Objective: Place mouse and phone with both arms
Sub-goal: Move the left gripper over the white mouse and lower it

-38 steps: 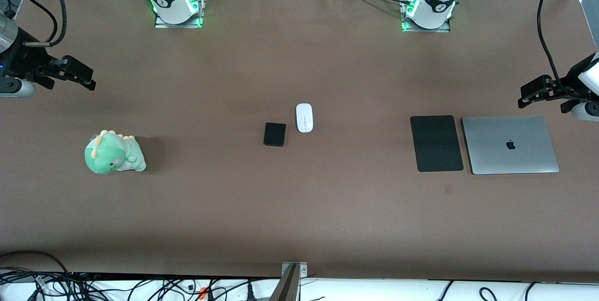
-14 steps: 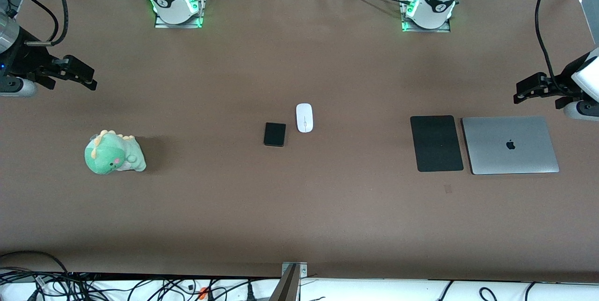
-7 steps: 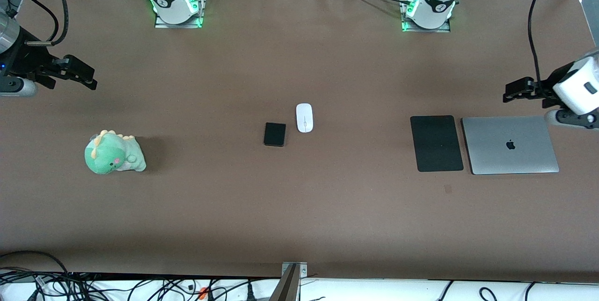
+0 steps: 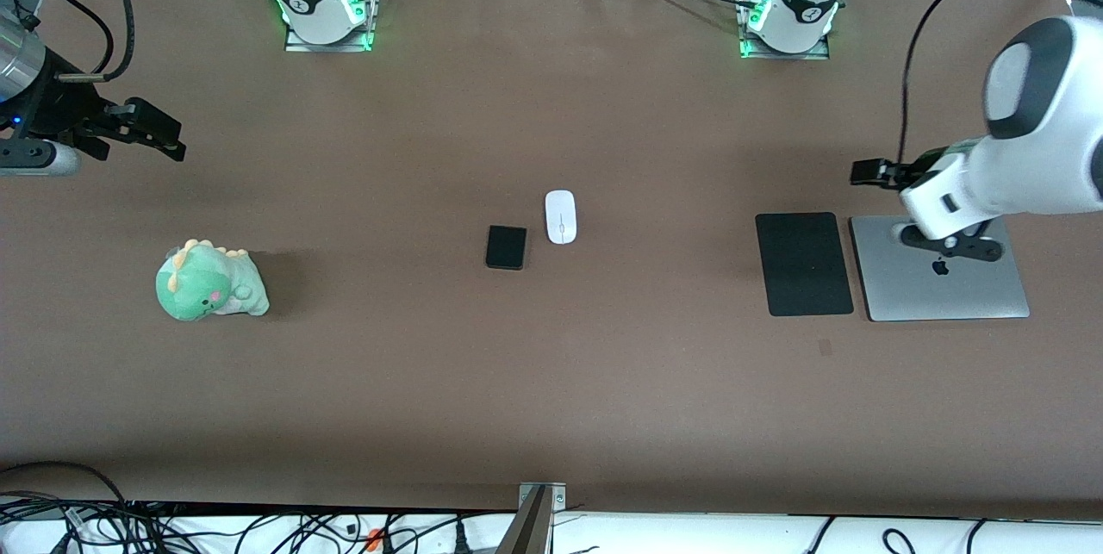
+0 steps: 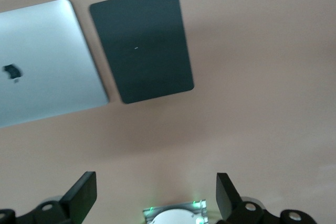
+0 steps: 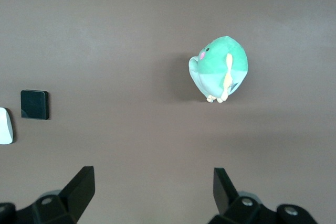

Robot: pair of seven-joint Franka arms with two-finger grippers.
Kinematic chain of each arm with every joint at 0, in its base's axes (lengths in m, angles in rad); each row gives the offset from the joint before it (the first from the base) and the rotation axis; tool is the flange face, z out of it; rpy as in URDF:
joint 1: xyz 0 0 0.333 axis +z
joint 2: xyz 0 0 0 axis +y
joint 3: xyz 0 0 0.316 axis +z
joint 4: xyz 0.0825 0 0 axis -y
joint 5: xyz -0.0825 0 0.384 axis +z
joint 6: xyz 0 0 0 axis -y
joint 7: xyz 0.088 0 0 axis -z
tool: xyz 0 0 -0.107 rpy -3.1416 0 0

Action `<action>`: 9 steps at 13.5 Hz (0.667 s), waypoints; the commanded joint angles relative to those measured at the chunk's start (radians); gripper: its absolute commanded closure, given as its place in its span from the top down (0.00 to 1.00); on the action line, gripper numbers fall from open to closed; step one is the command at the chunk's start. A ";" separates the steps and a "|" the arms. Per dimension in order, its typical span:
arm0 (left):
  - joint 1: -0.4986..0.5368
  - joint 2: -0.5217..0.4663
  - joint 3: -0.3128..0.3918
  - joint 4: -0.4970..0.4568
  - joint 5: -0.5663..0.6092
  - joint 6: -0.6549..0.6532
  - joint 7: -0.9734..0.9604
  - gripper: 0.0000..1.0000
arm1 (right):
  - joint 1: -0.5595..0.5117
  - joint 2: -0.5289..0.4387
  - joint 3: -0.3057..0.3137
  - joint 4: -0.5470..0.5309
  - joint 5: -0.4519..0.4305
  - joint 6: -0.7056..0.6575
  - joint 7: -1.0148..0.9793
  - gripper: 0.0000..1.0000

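The white mouse (image 4: 560, 216) and the small black phone (image 4: 506, 246) lie side by side at the table's middle, the phone a little nearer the front camera. Both also show at the edge of the right wrist view, the phone (image 6: 34, 104) and the mouse (image 6: 5, 126). My left gripper (image 4: 870, 172) is open and empty, up over bare table beside the mouse pad and laptop; its wrist view (image 5: 156, 195) shows the fingers wide apart. My right gripper (image 4: 159, 136) is open and empty (image 6: 152, 190) over the table at the right arm's end.
A large black mouse pad (image 4: 803, 264) and a closed silver laptop (image 4: 939, 267) lie side by side toward the left arm's end, both in the left wrist view too, pad (image 5: 140, 44) and laptop (image 5: 44, 61). A green plush dinosaur (image 4: 209, 281) sits toward the right arm's end (image 6: 219, 69).
My left arm has swung in from the table's end over the laptop, its gripper moving toward the mouse pad. My right gripper has barely shifted. Mouse and phone have not moved.
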 commanded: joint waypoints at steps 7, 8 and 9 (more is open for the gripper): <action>-0.008 0.095 -0.272 -0.129 -0.021 0.363 -0.415 1.00 | -0.006 -0.015 0.009 0.005 -0.001 -0.017 0.006 1.00; -0.037 0.121 -0.292 -0.125 -0.020 0.408 -0.483 1.00 | -0.006 -0.015 0.009 0.004 -0.001 -0.018 0.006 1.00; -0.080 0.146 -0.294 -0.120 -0.018 0.457 -0.558 1.00 | -0.006 -0.015 0.009 0.004 -0.001 -0.018 0.006 1.00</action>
